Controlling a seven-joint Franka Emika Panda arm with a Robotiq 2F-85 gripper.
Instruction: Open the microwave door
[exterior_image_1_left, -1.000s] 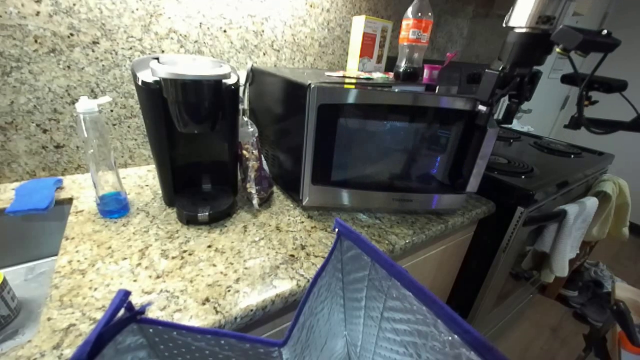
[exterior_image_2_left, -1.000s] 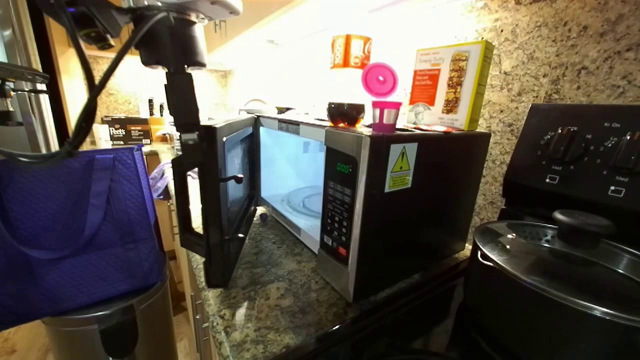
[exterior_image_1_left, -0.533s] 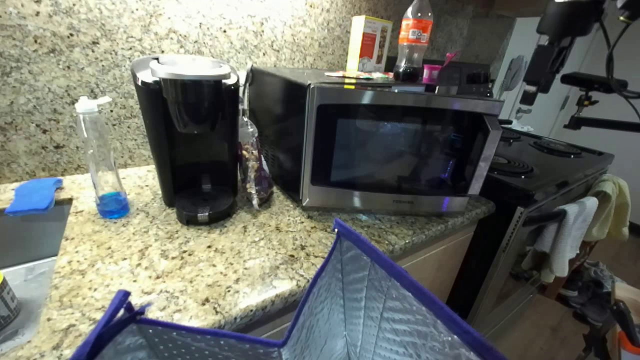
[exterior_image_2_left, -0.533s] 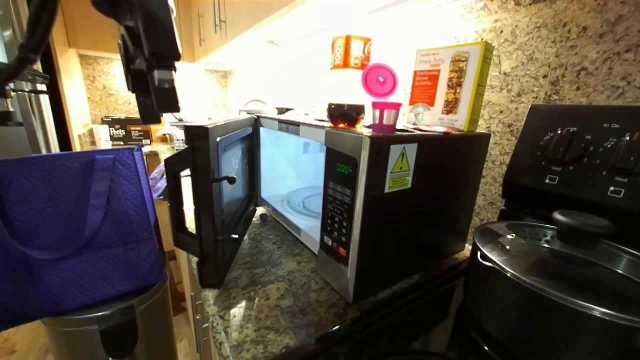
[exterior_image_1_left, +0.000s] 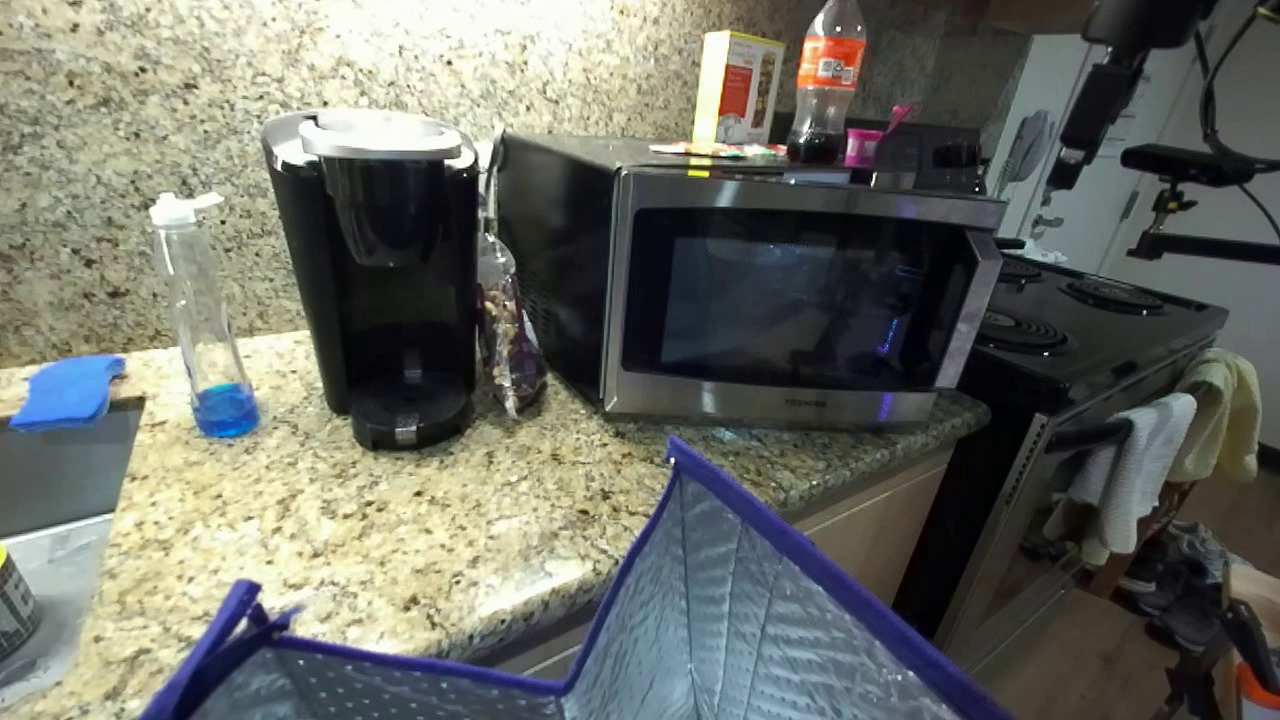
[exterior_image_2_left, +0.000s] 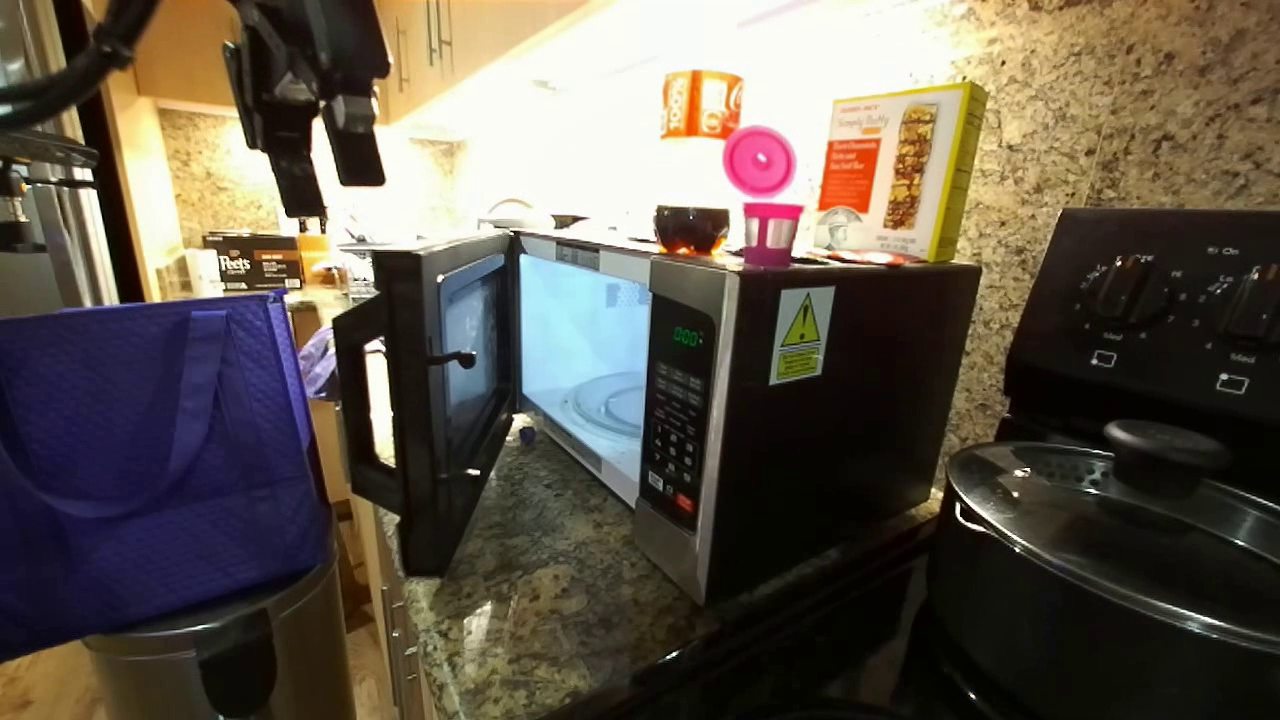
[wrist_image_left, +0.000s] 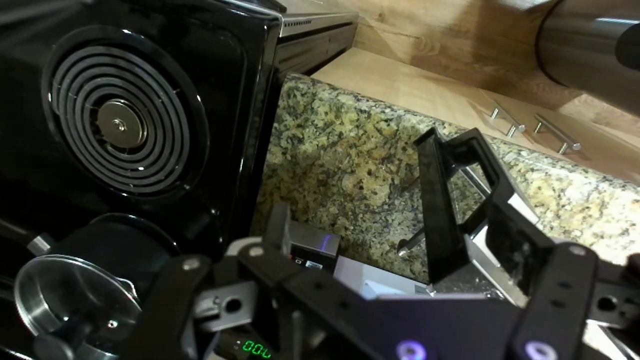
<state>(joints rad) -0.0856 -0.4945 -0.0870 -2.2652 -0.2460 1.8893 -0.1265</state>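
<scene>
The microwave (exterior_image_2_left: 850, 430) stands on the counter with its dark side, lit interior and keypad visible in an exterior view. The microwave door (exterior_image_2_left: 428, 400) stands swung open, its black loop handle (exterior_image_2_left: 350, 420) facing left. The door's steel-framed glass front (exterior_image_1_left: 790, 300) shows in an exterior view. My gripper (exterior_image_2_left: 335, 195) hangs above and left of the door top, apart from the handle, fingers spread and empty. In the wrist view my gripper (wrist_image_left: 395, 230) looks down on the door's edge (wrist_image_left: 440, 215) and handle. Part of the microwave is hidden behind the gripper there.
A pink cup (exterior_image_2_left: 770, 230), a snack box (exterior_image_2_left: 890, 170) and a cola bottle (exterior_image_1_left: 825, 90) stand on the microwave. A coffee maker (exterior_image_1_left: 390, 290) is beside it. A lidded pot (exterior_image_2_left: 1110, 570) sits on the stove. A purple bag (exterior_image_2_left: 150, 460) stands near the counter.
My gripper was at the door handle one second ago. It has lifted up and away from it, and its fingers now show apart. The door moved outward slightly, with a small swing back since.
</scene>
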